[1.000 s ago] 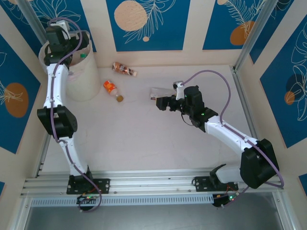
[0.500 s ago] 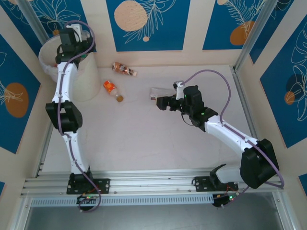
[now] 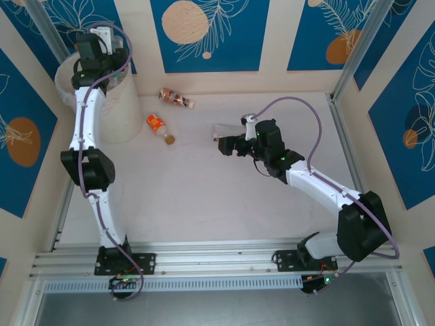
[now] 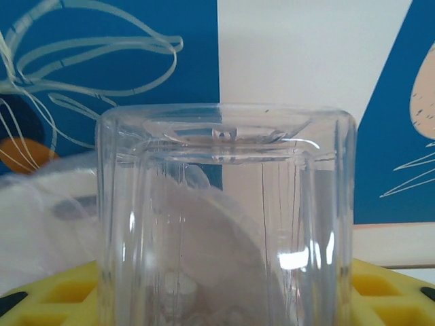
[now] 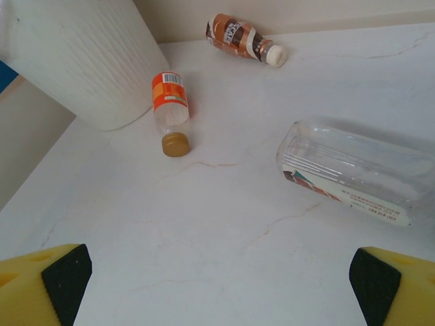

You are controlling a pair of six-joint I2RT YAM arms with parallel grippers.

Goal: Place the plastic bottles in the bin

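left tool (image 3: 95, 49) has shifted right above the bin (image 3: 121, 112), clear bottle (image 4: 224, 204) between its pads (image 4: 391, 285), grip unclear.

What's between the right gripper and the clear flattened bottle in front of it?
Nothing visible. The right gripper is open, with only bare table between its fingertips and the clear bottle. The orange-label bottle and the bin lie off to the side, out of that path.
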